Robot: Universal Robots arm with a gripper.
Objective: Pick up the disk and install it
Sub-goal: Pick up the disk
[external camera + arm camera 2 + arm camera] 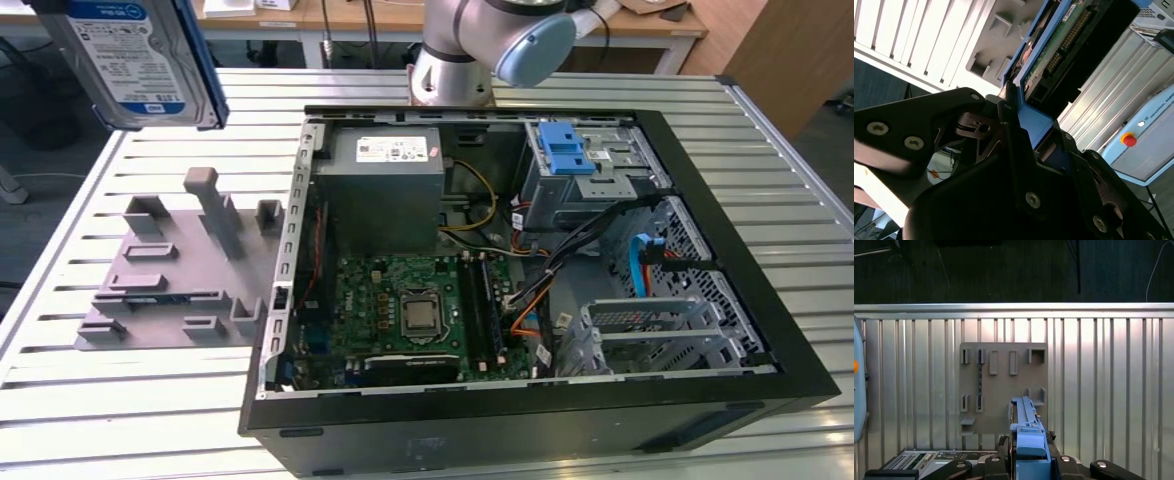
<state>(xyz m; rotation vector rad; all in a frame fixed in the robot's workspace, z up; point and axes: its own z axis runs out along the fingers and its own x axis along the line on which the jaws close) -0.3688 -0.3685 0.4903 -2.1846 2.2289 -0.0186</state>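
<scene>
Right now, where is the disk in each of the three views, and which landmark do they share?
Exterior view: the disk in the upper corner on the exterior view's left, label showing.
Second wrist view: disk in the claw, circuit side showing.
First wrist view: disk edge-on in the claw.
Shared landmark: the grey holder board.

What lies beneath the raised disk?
In the first wrist view, the disk hangs above the grey fixture plate, which lies on the slatted table. The patch of plate directly beneath the disk is covered.
</scene>
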